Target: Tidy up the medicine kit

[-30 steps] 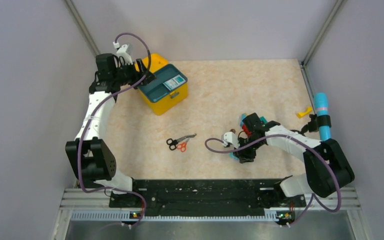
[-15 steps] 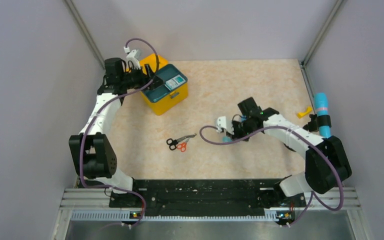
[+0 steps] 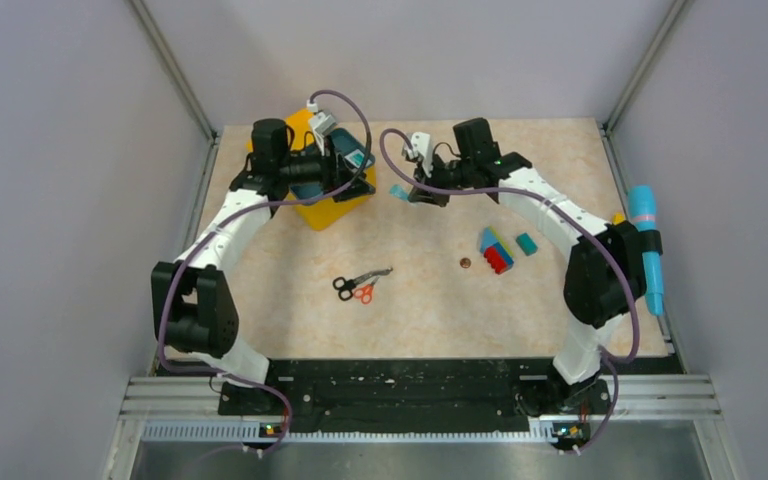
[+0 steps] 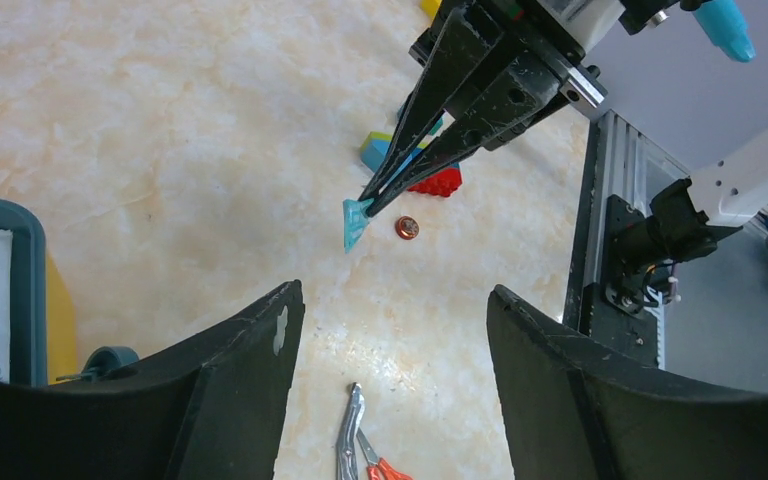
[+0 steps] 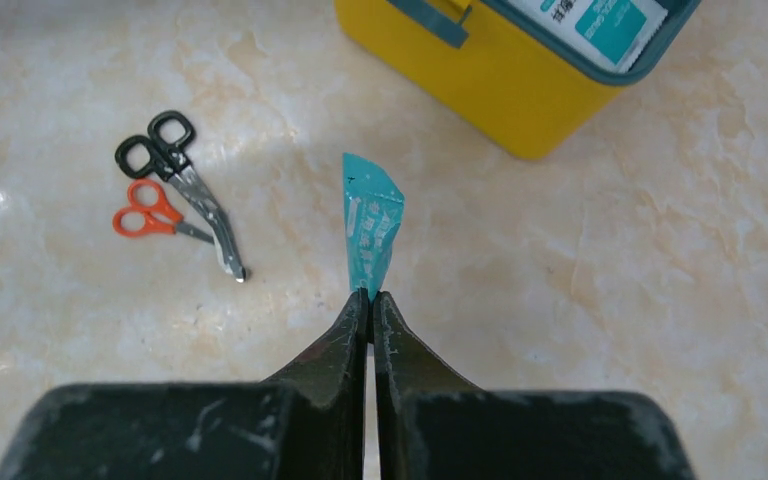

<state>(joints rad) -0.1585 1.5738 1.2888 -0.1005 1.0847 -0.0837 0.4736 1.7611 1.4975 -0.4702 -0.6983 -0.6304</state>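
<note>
The yellow medicine kit [image 3: 332,208] stands open at the far left, its teal inner tray holding a white sachet [image 3: 356,158]. In the right wrist view the kit [image 5: 500,90] lies ahead and to the right. My right gripper [image 3: 409,192] is shut on a small teal packet [image 3: 397,190] and holds it above the table just right of the kit. The packet [image 5: 370,225] sticks out from the shut fingertips. My left gripper [image 3: 358,176] hovers over the kit, open and empty. The left wrist view [image 4: 390,300] shows the packet [image 4: 353,222] beyond its fingers.
Two pairs of scissors [image 3: 362,285], black-handled and orange-handled, lie mid-table. A stack of coloured blocks [image 3: 495,250], a small teal block [image 3: 527,243] and a coin [image 3: 465,263] lie to the right. A blue tube [image 3: 645,235] is at the right edge.
My right arm has lifted the teal packet from beside the blocks and carried it to the far side, up to the kit. My left arm has swung right, over the kit.
</note>
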